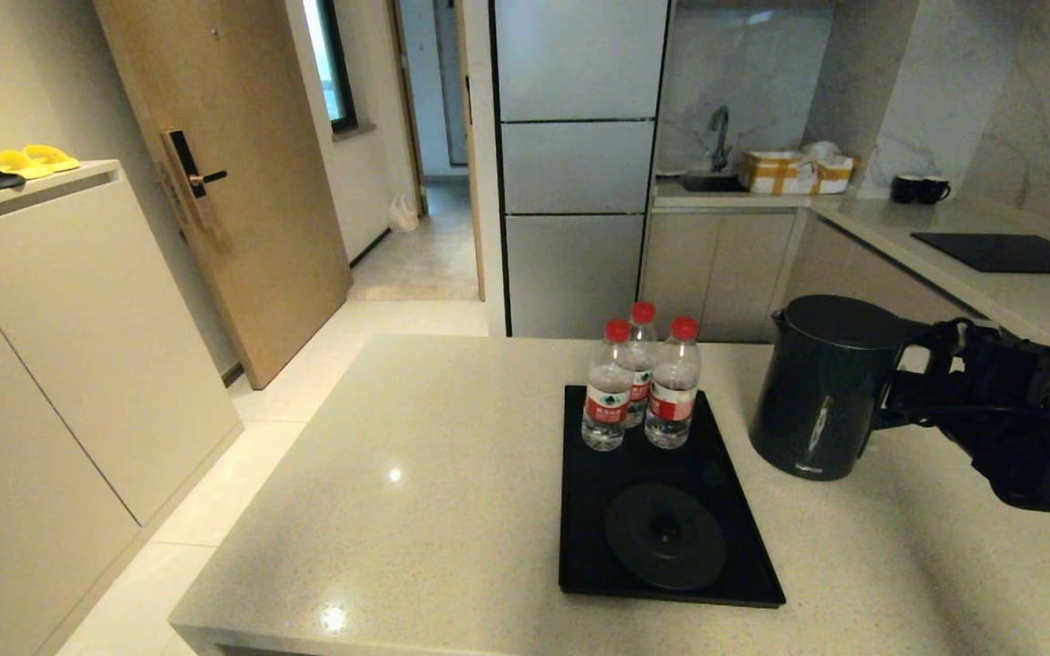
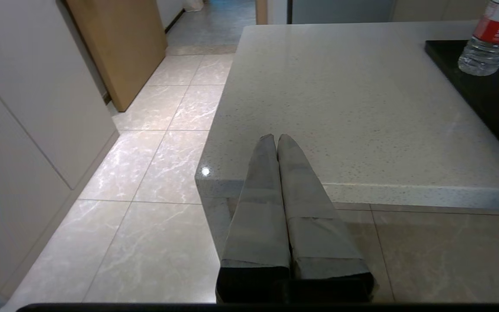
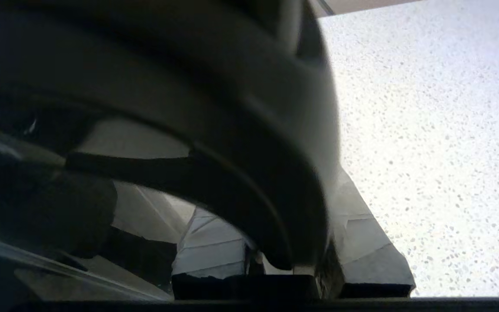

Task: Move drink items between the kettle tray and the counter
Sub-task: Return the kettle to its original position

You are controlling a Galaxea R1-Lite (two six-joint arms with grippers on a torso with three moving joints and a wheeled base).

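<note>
A: Where is the right claw (image 1: 931,364)?

B: Clamped on the loop handle of the tall matte black kettle (image 1: 821,387), which is upright on the speckled beige bench (image 1: 416,474), just beside the glossy black tray (image 1: 662,497).

A: Obstacles?

B: Three red-capped water bottles (image 1: 639,383) beyond the tray's free base disc (image 1: 664,536). The left claw (image 2: 277,141), pressed together, is parked off the bench's edge.
</note>
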